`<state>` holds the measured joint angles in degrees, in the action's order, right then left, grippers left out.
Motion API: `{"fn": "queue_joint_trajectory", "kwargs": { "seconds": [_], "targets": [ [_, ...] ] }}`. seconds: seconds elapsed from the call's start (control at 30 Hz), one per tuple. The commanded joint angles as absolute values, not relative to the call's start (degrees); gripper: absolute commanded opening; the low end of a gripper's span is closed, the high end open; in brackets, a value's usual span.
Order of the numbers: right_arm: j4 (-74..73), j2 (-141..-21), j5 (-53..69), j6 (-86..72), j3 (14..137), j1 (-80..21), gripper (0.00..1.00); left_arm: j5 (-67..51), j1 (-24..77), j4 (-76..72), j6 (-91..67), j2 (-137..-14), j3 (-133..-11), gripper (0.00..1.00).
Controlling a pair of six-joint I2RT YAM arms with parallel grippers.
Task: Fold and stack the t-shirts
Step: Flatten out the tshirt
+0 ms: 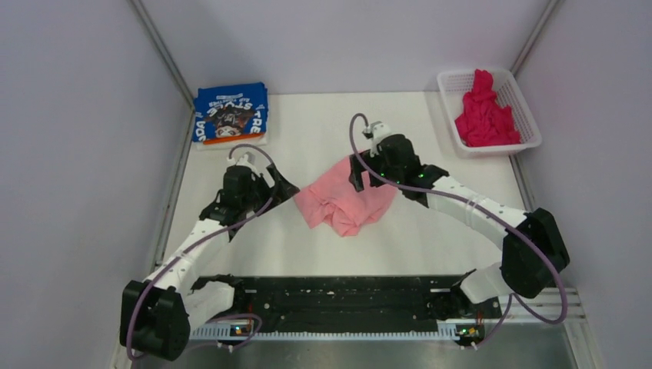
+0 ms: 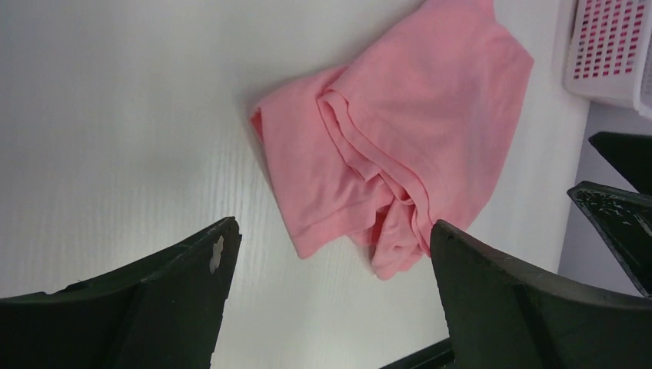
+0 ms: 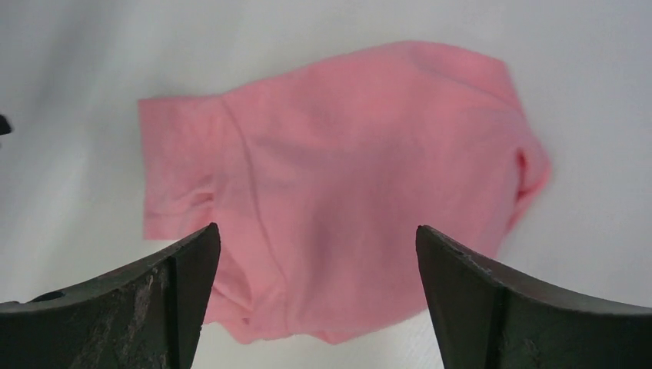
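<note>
The light pink t-shirt lies rumpled and partly folded in the middle of the table; it also shows in the left wrist view and in the right wrist view. My left gripper is open and empty just left of the shirt. My right gripper is open and empty above the shirt's far right edge. The blue t-shirt with white lettering lies folded at the far left. The magenta t-shirt is bunched in the basket.
The white mesh basket stands at the far right corner; its edge shows in the left wrist view. A black rail runs along the near edge between the arm bases. Grey walls close in both sides.
</note>
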<state>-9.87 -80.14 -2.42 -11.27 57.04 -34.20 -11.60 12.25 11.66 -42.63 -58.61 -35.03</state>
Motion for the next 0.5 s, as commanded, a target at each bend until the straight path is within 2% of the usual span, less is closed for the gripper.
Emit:
{"fn": "queue_joint_trajectory", "kwargs": {
  "seconds": [0.0,0.1,0.2,0.47],
  "targets": [
    [-8.8,-86.7,4.8,-5.9,64.1,-38.9,0.92,-12.6,16.6,9.3,-44.8,-60.6,-34.3,0.95],
    [-13.9,-92.3,3.4,-6.0,69.6,-40.9,0.82,-11.0,18.9,9.9,-45.6,-62.9,-34.2,0.88],
    [-17.2,-94.6,0.7,-7.6,69.8,-42.9,0.74,-8.5,22.2,10.9,-45.9,-65.5,-34.3,0.83],
    [-18.3,-91.3,-6.8,-15.2,61.0,-48.9,0.72,-6.9,29.3,11.6,-46.2,-77.3,-36.7,0.76]
  ]
}}
